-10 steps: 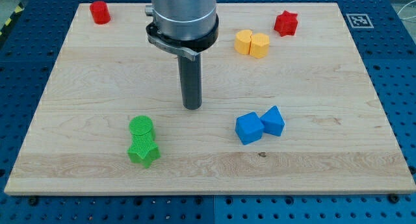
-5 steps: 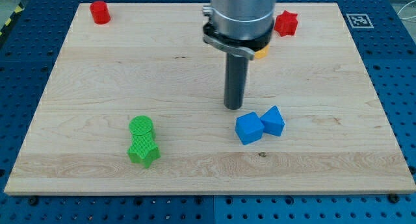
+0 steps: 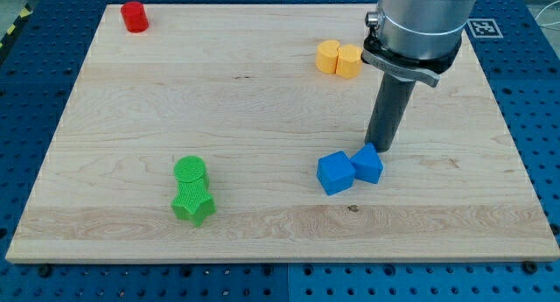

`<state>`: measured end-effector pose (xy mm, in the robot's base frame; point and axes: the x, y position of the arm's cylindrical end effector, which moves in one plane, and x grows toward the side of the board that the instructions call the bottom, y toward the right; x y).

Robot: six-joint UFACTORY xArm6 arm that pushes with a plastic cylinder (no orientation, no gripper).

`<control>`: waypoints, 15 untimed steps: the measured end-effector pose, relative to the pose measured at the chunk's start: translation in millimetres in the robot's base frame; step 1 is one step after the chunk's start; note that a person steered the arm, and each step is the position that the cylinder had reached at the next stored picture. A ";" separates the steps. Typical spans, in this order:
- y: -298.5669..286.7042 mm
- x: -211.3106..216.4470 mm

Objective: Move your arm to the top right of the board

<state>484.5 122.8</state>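
My tip point(image 3: 381, 148) rests on the wooden board point(image 3: 175, 92) right of centre, just above the right one of two touching blue blocks, a cube point(image 3: 336, 173) and a smaller wedge-like block point(image 3: 368, 163). It looks very close to or touching the wedge's top. Two yellow blocks point(image 3: 339, 59) sit side by side up and to the left of my rod. The arm's grey body point(image 3: 420, 22) covers the board's upper right area, and the red star block seen earlier is hidden behind it.
A red cylinder point(image 3: 134, 16) stands at the board's top left corner. A green cylinder point(image 3: 190, 171) and a green star block point(image 3: 193, 202) touch each other at lower left. A black-and-white marker point(image 3: 486, 27) is at the top right corner.
My tip has moved steadily to the view's right, from the board's centre to just above the blue blocks. The arm now hides the red star block. No block has moved.
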 end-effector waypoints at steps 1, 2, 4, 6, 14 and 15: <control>29.4 0.0; 57.1 0.0; 118.5 0.0; 171.8 0.0; 222.5 -66.2; 222.5 -77.9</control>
<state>406.5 345.3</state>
